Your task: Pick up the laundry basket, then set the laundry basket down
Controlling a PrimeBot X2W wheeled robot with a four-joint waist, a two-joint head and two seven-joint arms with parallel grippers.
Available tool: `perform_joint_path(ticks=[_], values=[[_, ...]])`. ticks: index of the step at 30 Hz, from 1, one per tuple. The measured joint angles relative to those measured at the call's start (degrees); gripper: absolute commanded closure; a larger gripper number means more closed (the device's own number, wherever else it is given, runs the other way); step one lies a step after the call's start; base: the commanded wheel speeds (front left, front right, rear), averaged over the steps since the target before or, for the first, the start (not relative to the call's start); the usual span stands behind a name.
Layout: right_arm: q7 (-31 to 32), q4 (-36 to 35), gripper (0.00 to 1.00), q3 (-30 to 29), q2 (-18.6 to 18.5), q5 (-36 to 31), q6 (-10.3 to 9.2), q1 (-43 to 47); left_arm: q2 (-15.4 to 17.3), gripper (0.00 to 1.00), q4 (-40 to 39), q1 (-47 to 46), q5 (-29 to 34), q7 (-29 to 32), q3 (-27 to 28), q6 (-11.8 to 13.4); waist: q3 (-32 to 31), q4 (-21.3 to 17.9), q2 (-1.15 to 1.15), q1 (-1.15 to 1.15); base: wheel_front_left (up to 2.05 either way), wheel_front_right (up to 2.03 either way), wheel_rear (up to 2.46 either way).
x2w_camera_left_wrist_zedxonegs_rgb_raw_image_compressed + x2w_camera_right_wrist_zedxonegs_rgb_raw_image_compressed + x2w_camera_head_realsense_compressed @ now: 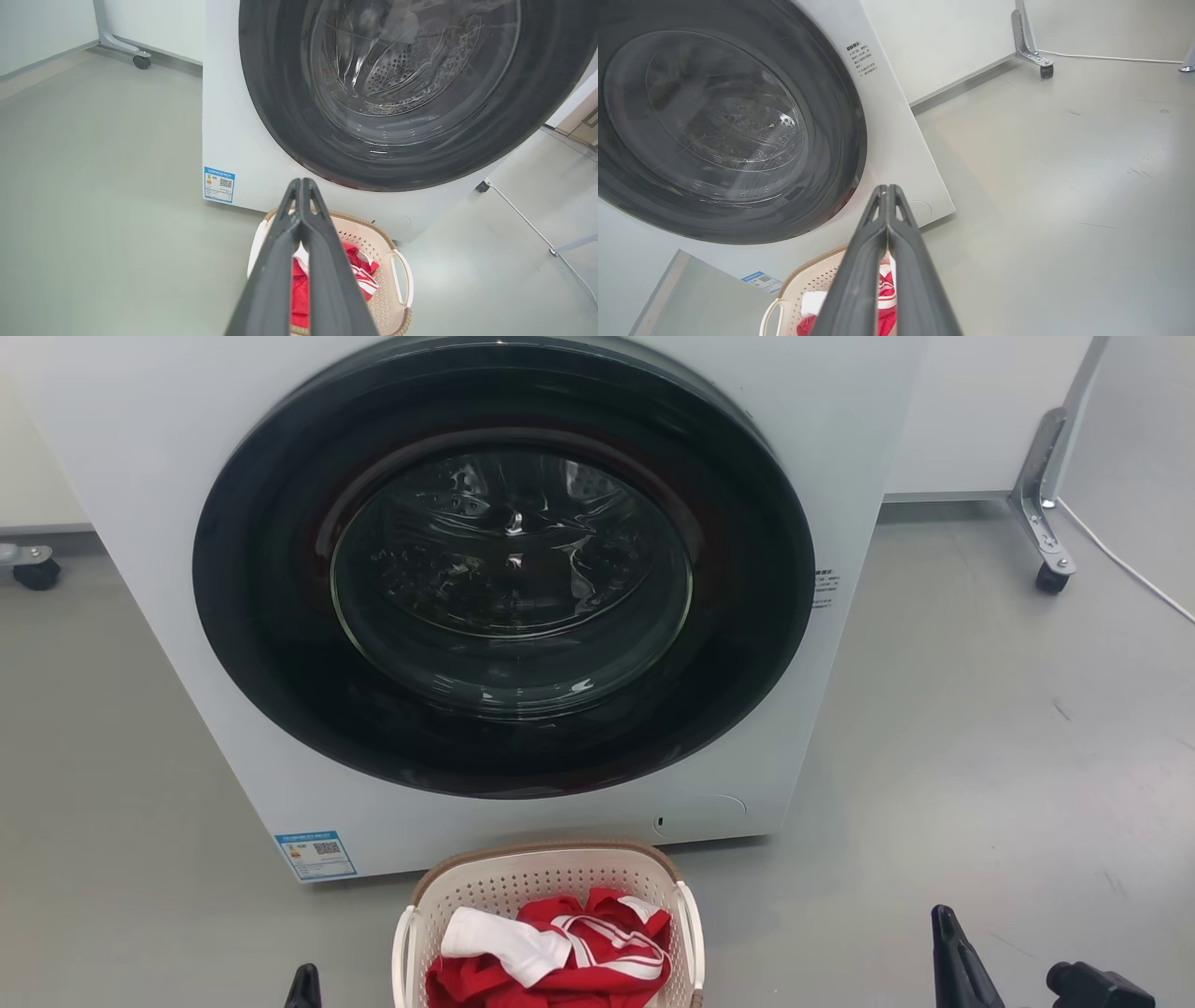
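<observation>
Cream laundry basket [523,889] | holds red-white clothes [579,971] | left fingers [275,280], right fingers [859,280] pressed together, empty

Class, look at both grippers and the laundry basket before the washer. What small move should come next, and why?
Probably open both grippers. The left gripper and right gripper are shut, apart from the laundry basket, which sits on the floor with handles free.

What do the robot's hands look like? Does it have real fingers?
Not hands like yours. The left gripper and the right gripper look alike. Each is a pincer with two long fingers. They are dark grey and matte, wide at the base and narrowing to slim tips, with small slot-shaped cut-outs near the tips. Their surfaces look plain.
</observation>
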Motion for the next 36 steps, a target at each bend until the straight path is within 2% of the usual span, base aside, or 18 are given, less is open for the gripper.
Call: perform_joint_path(ticks=[36], values=[[7.8, 2.9, 1.00, -9.0, 1.0, 27.5, 5.15, -4.2, -0.9, 1.00, 3.7, -6.8, -30.4, 7.8, 4.9, -5.1, 1.0, 0.9, 0.00, 0.00, 0.00, 0.00, 0.00]])
